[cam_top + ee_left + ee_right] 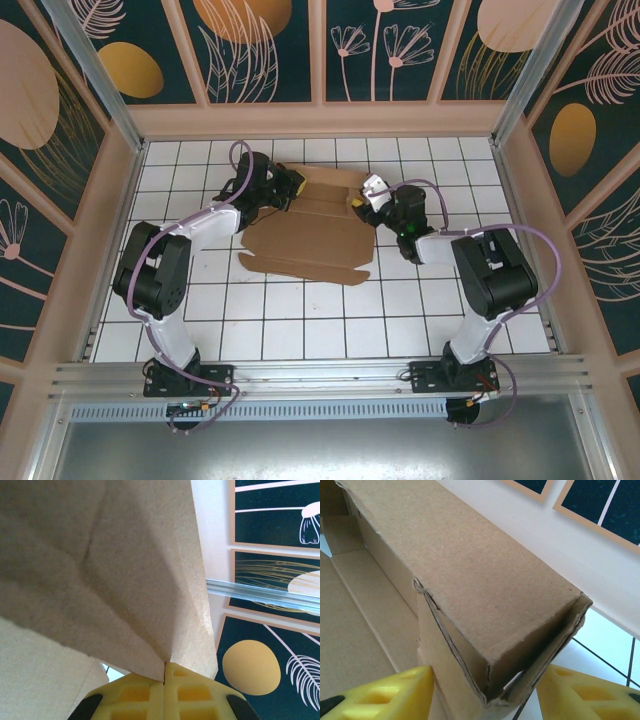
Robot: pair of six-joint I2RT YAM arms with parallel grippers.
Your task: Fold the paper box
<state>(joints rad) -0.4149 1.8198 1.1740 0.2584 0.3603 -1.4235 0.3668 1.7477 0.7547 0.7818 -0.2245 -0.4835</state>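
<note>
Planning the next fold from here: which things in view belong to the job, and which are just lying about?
Job: box; left gripper, shut on it; right gripper, open around its corner.
Not the job: table; panels; rail.

Lab test cell: tiled table (330,320), aluminium frame (300,375), leaf-patterned wall panels (265,50).

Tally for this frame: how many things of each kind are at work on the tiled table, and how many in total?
paper box: 1
grippers: 2 (left gripper, right gripper)
Total: 3
</note>
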